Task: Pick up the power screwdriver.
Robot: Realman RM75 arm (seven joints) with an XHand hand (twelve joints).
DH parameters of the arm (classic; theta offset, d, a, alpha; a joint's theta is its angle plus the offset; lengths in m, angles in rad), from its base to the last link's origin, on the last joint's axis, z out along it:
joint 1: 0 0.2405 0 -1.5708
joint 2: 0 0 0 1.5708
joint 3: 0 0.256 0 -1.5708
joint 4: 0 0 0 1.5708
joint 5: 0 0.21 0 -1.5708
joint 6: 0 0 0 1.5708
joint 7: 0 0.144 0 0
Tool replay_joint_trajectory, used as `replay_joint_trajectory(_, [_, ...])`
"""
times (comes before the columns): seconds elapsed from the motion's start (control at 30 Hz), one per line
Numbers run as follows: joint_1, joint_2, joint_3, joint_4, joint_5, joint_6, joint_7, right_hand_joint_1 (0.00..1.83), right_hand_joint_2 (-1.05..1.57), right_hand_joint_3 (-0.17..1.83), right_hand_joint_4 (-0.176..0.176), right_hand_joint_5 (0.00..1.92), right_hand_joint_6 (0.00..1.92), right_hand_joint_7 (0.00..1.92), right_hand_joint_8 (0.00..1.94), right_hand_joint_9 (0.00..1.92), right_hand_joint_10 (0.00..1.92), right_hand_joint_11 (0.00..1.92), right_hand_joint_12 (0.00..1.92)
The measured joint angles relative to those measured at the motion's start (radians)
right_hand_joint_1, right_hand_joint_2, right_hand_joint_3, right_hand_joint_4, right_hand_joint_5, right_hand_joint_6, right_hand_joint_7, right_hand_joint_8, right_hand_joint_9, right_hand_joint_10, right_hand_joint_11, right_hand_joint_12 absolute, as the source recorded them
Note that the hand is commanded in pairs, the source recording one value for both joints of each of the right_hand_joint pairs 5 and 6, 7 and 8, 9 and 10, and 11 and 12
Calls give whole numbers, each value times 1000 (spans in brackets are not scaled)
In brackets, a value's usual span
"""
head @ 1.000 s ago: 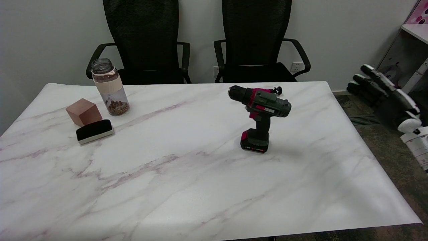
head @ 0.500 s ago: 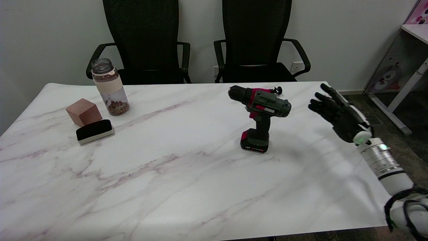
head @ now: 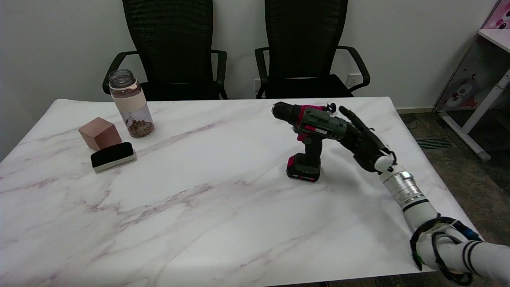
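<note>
White marble with purple veining covers the table (head: 207,207) you are working over, and it fills most of the head view. Behind its far edge you have two black mesh chairs (head: 172,48), side by side against a pale wall.

Your right arm (head: 422,215) reaches in from the lower right, white with a metal wrist ring and black cable loops near the elbow. At its end your right hand (head: 364,139) sits just beside the rear of the power screwdriver (head: 312,137), on its right side. Your fingers (head: 350,115) are stretched out and held fairly close together, pointing up and away toward the far edge; nothing is closed between them. Whether the palm actually touches the tool's body you cannot tell from this angle, since the two overlap in the view.

You can see the power screwdriver standing upright on its battery base, right of the table's centre, dark green and black with red trim, its chuck pointing left.

Over at the far left you have a clear jar (head: 130,104) with brown contents at the bottom, a brown cube (head: 99,133) near it, and a black-topped eraser (head: 112,156) just in front of the cube.
</note>
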Motion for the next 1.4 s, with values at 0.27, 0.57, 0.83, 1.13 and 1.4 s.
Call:
replay_joint_trajectory(0.27, [50, -67, -39, 14, -10, -32, -4, 1061, -757, 776, 176, 202, 202, 202, 202, 322, 322, 337, 337])
replay_joint_trajectory(0.57, [80, -113, -60, 25, -31, -47, -6, 1128, -717, 767, 176, 261, 261, 261, 261, 345, 345, 324, 324])
replay_joint_trajectory(0.83, [100, -135, -69, 28, -55, -52, -15, 1188, -506, 756, 176, 276, 276, 276, 276, 353, 353, 294, 294])
replay_joint_trajectory(1.13, [117, -147, -71, 26, -66, -59, -32, 1208, -344, 760, 176, 274, 274, 274, 274, 422, 422, 315, 315])
replay_joint_trajectory(1.4, [127, -152, -72, 25, -69, -61, -39, 1210, -301, 780, 176, 274, 274, 274, 274, 484, 484, 406, 406])
